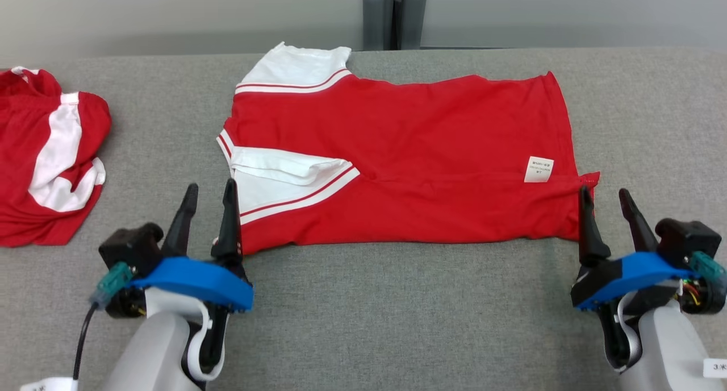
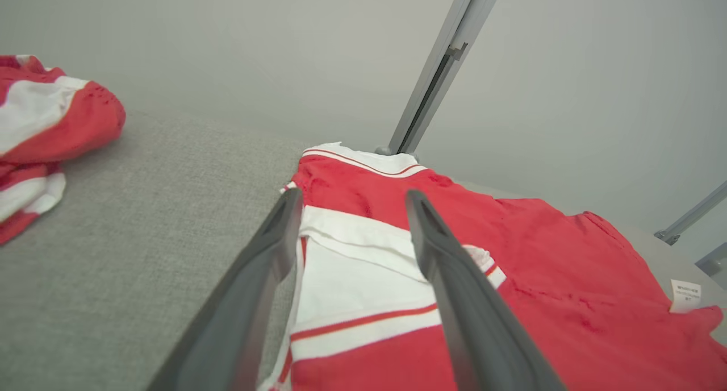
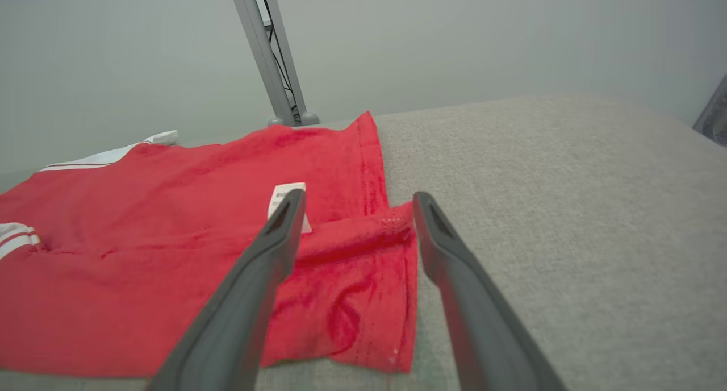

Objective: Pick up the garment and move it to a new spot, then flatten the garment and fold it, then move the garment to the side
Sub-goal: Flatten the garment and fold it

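A red garment (image 1: pixel 397 146) with white, red-striped sleeves lies spread sideways on the grey table, its near part folded over, a white label (image 1: pixel 538 169) near its right hem. My left gripper (image 1: pixel 209 191) stands open at the garment's near left corner, beside the white sleeve (image 2: pixel 352 277). My right gripper (image 1: pixel 605 195) is open at the near right corner, its fingers either side of the hem corner (image 3: pixel 392 232). Neither holds anything.
A second red and white garment (image 1: pixel 48 152) lies crumpled at the table's left edge. A grey post (image 1: pixel 395 13) stands behind the table's far edge. Bare grey tabletop (image 1: pixel 409 311) stretches along the near side between my arms.
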You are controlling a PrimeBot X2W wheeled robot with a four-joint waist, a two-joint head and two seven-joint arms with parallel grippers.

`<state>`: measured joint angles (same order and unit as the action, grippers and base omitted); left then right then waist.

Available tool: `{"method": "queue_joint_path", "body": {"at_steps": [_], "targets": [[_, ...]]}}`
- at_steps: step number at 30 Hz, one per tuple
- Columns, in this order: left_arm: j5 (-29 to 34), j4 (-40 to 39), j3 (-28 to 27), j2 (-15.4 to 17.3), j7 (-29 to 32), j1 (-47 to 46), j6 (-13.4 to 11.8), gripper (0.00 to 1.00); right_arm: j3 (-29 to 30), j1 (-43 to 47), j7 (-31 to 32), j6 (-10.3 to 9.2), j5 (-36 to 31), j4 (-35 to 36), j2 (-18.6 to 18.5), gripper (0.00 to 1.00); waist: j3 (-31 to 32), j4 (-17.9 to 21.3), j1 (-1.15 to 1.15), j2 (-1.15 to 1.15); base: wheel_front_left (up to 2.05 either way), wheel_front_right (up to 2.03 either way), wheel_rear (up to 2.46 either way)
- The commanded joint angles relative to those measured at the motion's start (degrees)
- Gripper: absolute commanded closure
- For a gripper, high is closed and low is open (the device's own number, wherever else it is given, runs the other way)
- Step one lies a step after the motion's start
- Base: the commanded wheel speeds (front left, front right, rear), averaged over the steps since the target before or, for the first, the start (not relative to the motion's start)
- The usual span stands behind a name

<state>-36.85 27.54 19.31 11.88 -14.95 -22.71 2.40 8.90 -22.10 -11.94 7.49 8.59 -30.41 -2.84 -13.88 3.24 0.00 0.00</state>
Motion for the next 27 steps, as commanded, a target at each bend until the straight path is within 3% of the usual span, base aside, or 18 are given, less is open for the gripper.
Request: {"method": "queue_joint_path", "body": {"at_steps": [1,7,13,21,22,23,24,25,27], "targets": [[-0.96,-1.31,-0.19,0.04,0.8,3.1,-0.43,0.0,0.43,2.71,1.01,0.0,-0.71,1.66,-0.1,0.0,0.92,-0.23,0.0,0.0,0.0,0.0,0.0],[-4.58,-4.39,0.36,0.15,8.81,9.66,-2.63,0.0,0.86,8.17,4.87,0.0,-0.14,5.96,-0.12,0.0,2.47,-0.84,0.0,0.0,0.0,0.0,0.0],[-7.1,-4.24,-0.42,0.54,15.09,10.03,-5.51,0.0,0.43,9.4,7.74,0.0,-0.66,9.14,-0.1,0.0,1.63,-0.12,0.0,0.0,0.0,0.0,0.0],[-12.03,-2.5,-2.85,-0.83,18.05,6.97,-4.48,0.0,-0.11,7.96,9.99,0.0,-1.09,9.62,-0.09,0.0,-0.77,1.04,0.0,0.0,0.0,0.0,0.0],[-11.94,-2.33,-2.5,-0.81,18.42,6.65,-4.34,0.44,-0.18,7.85,10.36,0.0,-1.15,9.33,-0.11,0.0,-1.05,1.14,0.0,0.0,0.0,0.0,0.0],[-11.98,-2.17,-2.33,-0.85,18.53,6.41,-4.03,0.68,-0.27,7.7,10.66,0.0,-1.04,9.03,-0.1,0.0,-1.22,1.2,0.0,0.0,0.0,0.0,0.0],[-12.04,-2.1,-2.25,-0.93,18.49,6.17,-3.92,0.85,-0.4,7.49,10.84,0.0,-0.89,8.69,-0.11,0.0,-1.41,1.25,0.0,0.0,0.0,0.0,0.0],[-11.76,-2.11,-2.04,-0.84,18.24,5.91,-3.72,1.0,-0.38,7.24,11.12,0.0,-0.67,8.31,-0.11,0.0,-1.56,1.27,0.0,0.0,0.0,0.0,0.0],[-11.03,-2.4,-1.91,-0.39,17.11,5.58,-3.47,1.0,-0.23,6.64,11.38,0.0,-0.24,7.33,-0.11,0.0,-1.8,1.23,0.0,0.0,0.0,0.0,0.0]]}}
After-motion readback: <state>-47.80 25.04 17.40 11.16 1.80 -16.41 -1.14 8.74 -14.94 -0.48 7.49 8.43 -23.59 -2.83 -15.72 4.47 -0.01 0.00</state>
